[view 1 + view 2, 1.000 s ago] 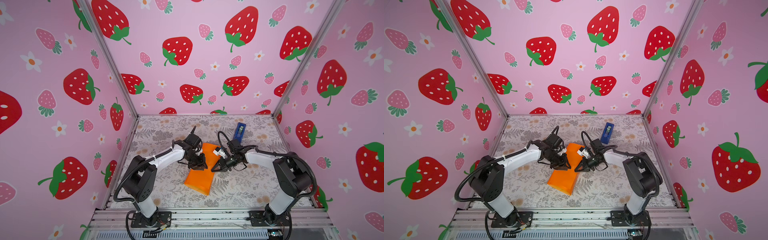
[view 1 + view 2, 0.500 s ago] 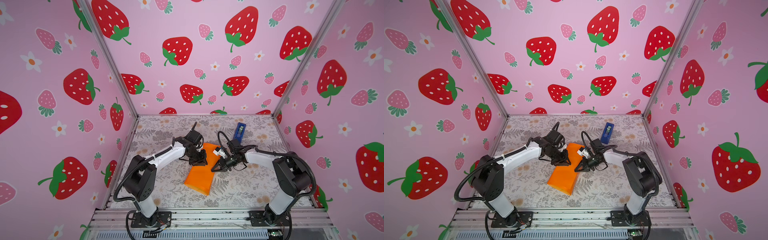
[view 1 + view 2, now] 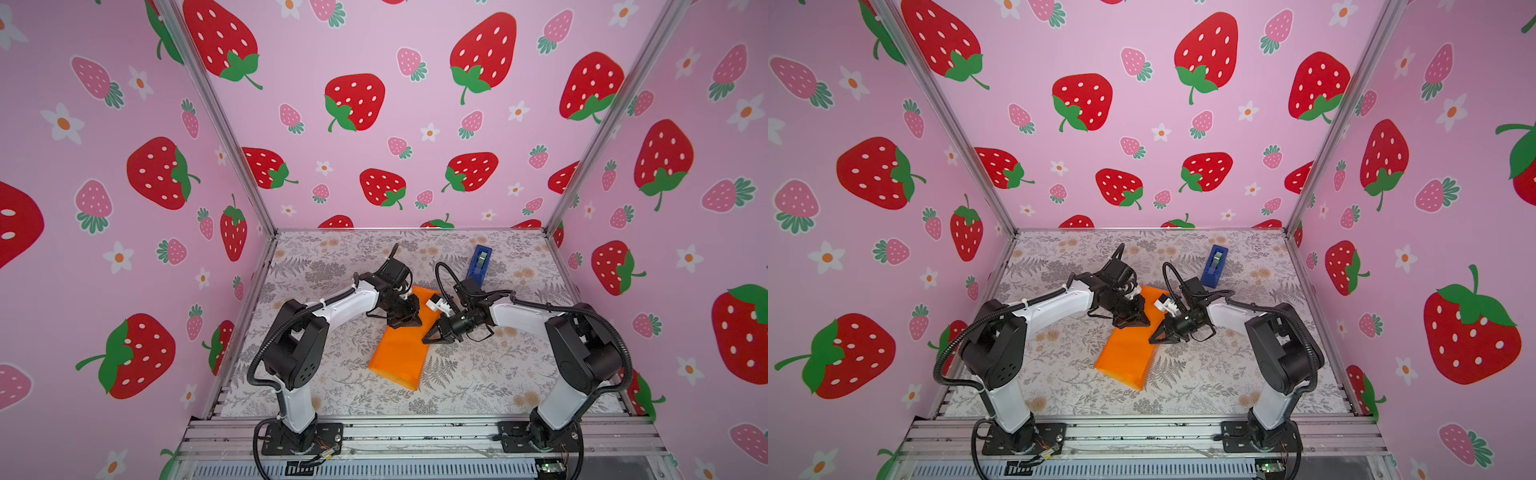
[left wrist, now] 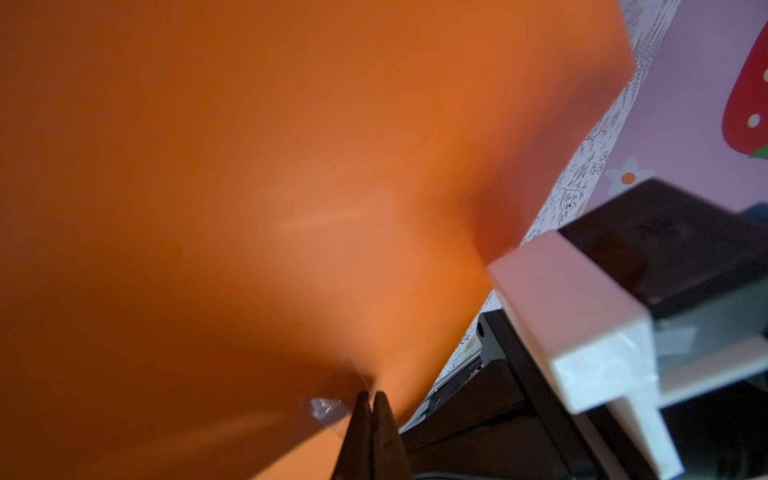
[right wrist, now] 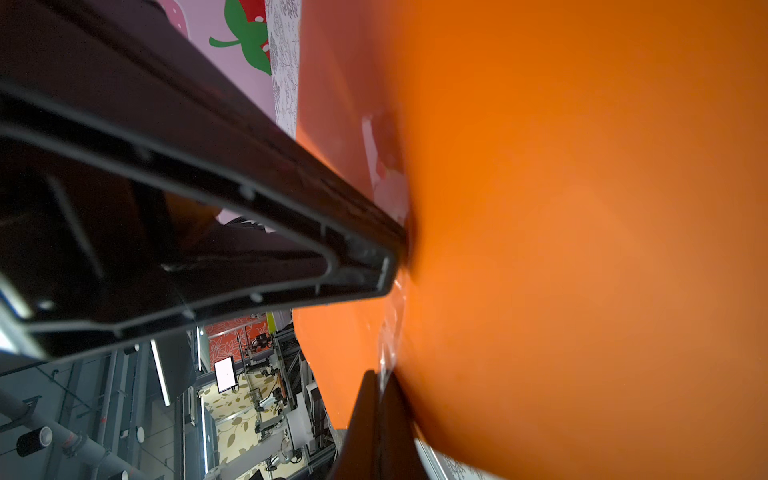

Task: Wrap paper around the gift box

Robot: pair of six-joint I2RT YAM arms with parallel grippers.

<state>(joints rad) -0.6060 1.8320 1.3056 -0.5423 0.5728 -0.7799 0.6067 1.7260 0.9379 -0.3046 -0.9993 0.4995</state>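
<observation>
The orange paper (image 3: 398, 353) lies folded into a long bundle on the floral table cover, seen in both top views (image 3: 1125, 353). The gift box is hidden. My left gripper (image 3: 415, 322) is shut, its tips (image 4: 371, 395) against the paper beside a scrap of clear tape (image 4: 328, 409). My right gripper (image 3: 425, 340) is shut too, its tips (image 5: 378, 376) on the paper's right edge at the end of a clear tape strip (image 5: 390, 332). Whether that tape is pinched between the tips I cannot tell. The left gripper's finger (image 5: 249, 232) touches the same strip further along.
A bright-blue tape dispenser (image 3: 479, 262) stands at the back right of the table (image 3: 1214, 266). Pink strawberry walls close in the left, back and right sides. The right arm's white wrist mount (image 4: 582, 324) sits close beside the left gripper.
The left gripper has closed and shifted slightly right and towards the back along the paper. The right gripper and the paper have stayed where they were.
</observation>
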